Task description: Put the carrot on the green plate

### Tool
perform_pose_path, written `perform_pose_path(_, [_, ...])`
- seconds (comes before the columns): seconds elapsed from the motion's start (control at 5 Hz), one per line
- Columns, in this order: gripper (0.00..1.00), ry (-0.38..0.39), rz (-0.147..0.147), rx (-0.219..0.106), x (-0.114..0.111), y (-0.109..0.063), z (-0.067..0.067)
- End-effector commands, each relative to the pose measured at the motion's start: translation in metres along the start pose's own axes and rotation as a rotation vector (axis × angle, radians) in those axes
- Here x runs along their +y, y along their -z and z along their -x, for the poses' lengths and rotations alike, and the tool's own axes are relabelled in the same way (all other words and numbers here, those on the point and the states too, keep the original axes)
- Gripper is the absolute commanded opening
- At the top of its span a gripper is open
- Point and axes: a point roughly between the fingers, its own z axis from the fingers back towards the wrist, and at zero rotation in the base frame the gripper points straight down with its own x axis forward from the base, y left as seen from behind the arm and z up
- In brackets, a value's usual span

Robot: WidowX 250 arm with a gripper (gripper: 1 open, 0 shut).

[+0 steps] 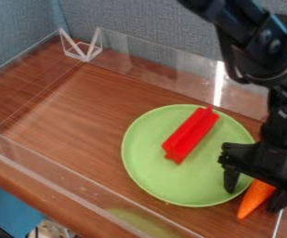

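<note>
At the green plate's (152, 158) lower right rim, the tool (260, 178) points straight down with its black fingers spread wide. The carrot (254, 201) lies on the tabletop (71, 102) directly under the tool, just outside the plate's rim, its orange body showing between and below the fingertips and its thick end hidden behind the tool. I cannot tell whether the fingers touch it.

The step in hand looks like the grasp. To do it well, the fingers should straddle the carrot across its thicker part, not the narrow tip, and close only once they sit low on both sides. After that, lift clear of the rim before carrying it over the plate.

A red block (190, 135) lies slantwise across the plate's middle, so the bare green area nearest the carrot is the safest drop spot.
</note>
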Motion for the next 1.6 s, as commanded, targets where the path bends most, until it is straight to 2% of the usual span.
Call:
perform_pose_path(0.0, [0.0, 0.068, 0.033, -0.025, -0.021, -0.001, 0.011])
perform_pose_path(0.4, [0.0, 0.203, 0.04, -0.021, -0.019, 0.003, 0.005])
perform_pose_path(0.8, [0.0, 0.062, 0.025, -0.03, -0.019, -0.009, 0.014])
perform_pose_path(1.0, [1.0, 0.033, 0.021, -0.032, -0.014, -0.013, 0.02])
perform_pose_path(1.2, [0.0, 0.0, 0.019, -0.032, -0.009, -0.014, 0.026])
perform_pose_path(1.4, [0.0, -0.002, 0.018, -0.031, -0.01, -0.017, 0.026])
